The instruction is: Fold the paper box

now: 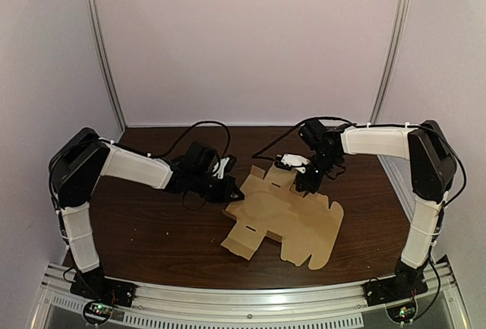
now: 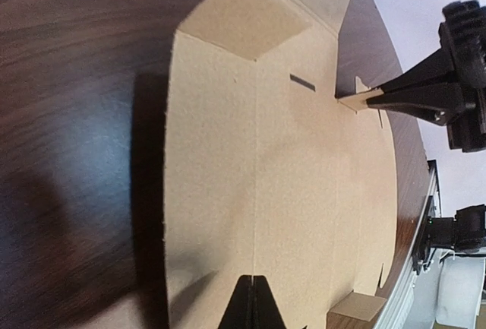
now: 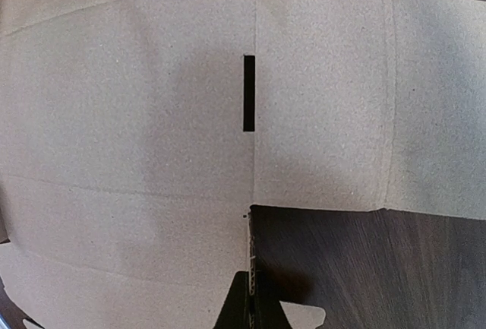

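- Closest to the lens, the rail (image 1: 243, 315) carries both arm bases at the near edge. Beyond it the paper box (image 1: 285, 219) — a flat, unfolded card blank — lies mid-desk (image 1: 152, 230), between the two arms.
- Your right pincer (image 1: 305, 186) is at the blank's far edge, clamped on a small tab. Its wrist view shows that tab edge-on between the closed fingers.
- Your left pincer (image 1: 237, 192) is at the blank's left edge, fingers together with nothing seen between them. The tip lies over the card face; you cannot tell whether it presses down or hovers.
- Expect the card to be light and thin, fairly stiff across a panel but ready to bend along the scored creases. It will likely slide on the smooth desk and kink if pinched hard. Take hold at tabs and flap edges, close to a crease — not mid-panel.
- You have the blank lying skewed: its long axis appears to run from far left to near right, with the slot (image 3: 248, 92) just ahead of the right pincer.
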Motion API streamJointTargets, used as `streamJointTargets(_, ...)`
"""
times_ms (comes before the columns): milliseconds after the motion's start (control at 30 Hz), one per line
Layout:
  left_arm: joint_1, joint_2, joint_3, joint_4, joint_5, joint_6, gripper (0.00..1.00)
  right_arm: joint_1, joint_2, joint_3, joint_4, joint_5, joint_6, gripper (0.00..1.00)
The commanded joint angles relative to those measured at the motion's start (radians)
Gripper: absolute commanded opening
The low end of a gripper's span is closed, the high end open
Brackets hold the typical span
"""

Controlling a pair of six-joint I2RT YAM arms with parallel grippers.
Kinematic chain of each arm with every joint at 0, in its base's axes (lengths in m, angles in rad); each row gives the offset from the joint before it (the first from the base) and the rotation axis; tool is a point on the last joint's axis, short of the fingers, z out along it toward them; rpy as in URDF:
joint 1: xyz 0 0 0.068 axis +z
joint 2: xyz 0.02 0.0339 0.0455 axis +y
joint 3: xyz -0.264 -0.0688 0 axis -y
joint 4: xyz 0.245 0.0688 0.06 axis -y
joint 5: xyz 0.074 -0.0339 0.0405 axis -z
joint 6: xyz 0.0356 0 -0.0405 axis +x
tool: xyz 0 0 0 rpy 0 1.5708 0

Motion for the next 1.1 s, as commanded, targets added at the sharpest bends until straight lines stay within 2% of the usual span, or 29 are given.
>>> streamJointTargets(0, -0.026, 0.044, 0.081, 0.065, 0.038, -0.031, 0.0, 0.006, 0.012, 0.015, 0.009, 0.036, 0.014, 0.0)
streamJointTargets(167, -0.031, 0.122, 0.144, -0.047, 0.005, -0.019, 0.0, 0.006, 0.044, 0.022, 0.014, 0.044, 0.021, 0.0)
streamJointTargets(533, -0.033, 0.247, 0.152, -0.064, 0.036, -0.054, 0.0, 0.009, 0.101, 0.04, 0.003, 0.039, 0.037, 0.02)
streamJointTargets(667, -0.033, 0.26, 0.161, -0.09, 0.013, -0.047, 0.0, 0.013, 0.073, 0.024, -0.012, 0.021, 0.051, 0.07)
streamJointTargets(900, -0.033, 0.26, 0.173, -0.143, -0.009, -0.028, 0.0, 0.023, 0.035, 0.001, -0.061, -0.077, 0.09, 0.24)
streamJointTargets(1067, -0.033, 0.264, 0.168, -0.144, -0.015, -0.021, 0.0, 0.023, 0.061, -0.003, -0.093, -0.127, 0.113, 0.27)
